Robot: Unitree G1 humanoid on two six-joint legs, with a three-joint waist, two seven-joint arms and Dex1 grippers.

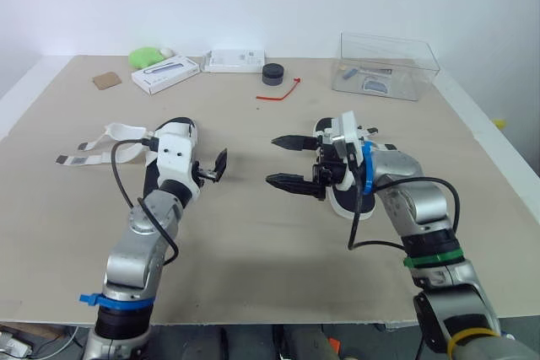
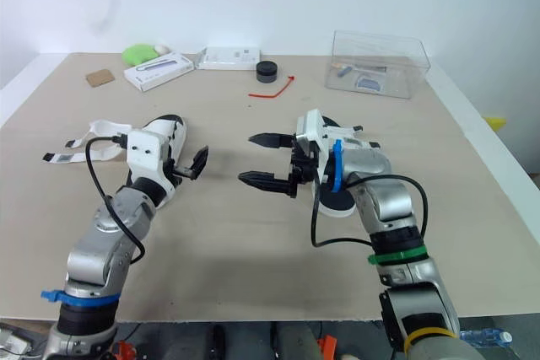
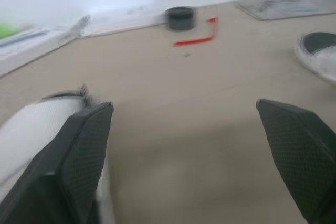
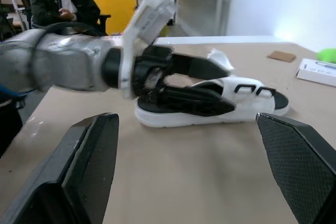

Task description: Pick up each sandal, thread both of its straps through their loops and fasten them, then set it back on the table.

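White sandal with black footbed [image 1: 122,151] lies toward the beige worktop's [image 1: 253,242] left edge beneath my left gripper [image 1: 213,168], fingers apart; a second sandal [image 1: 344,205] lies under my spread right gripper [image 1: 272,160]. Left wrist view: sandal beside parted jaws. Right wrist view: same sandal ahead.

From the head, high and back from the black puck [image 1: 272,73], facing down over the table [image 1: 253,242], twice with slight offset. From the left wrist, low over the table, toward that puck. From the right wrist, low, toward the white sandal [image 4: 249,100] left of the puck, shared with the head views.
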